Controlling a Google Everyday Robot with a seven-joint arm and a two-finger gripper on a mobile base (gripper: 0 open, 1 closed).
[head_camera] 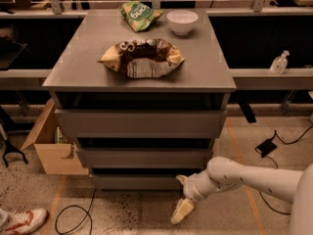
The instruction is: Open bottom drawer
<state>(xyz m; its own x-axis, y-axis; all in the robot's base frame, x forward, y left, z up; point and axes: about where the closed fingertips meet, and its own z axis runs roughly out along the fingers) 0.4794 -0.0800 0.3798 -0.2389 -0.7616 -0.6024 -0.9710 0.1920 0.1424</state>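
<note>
The bottom drawer (pixel 132 181) is the lowest, narrowest grey front of three under the grey table, and it sits pushed in. My gripper (pixel 181 196) hangs on the white arm (pixel 244 177) at the drawer's right end, low near the floor. It is open: one tan finger (pixel 182 211) points down-left toward the floor, and the other tip (pixel 180 179) is close to the drawer front's right corner. It holds nothing.
The middle drawer (pixel 142 158) and the top drawer (pixel 139 124) are above. On the tabletop (pixel 73 67) lie a brown chip bag (pixel 144 58), a green bag (pixel 138 14) and a white bowl (pixel 182 21). A cardboard box (pixel 51 151), cables and a shoe (pixel 22 222) are on the floor at left.
</note>
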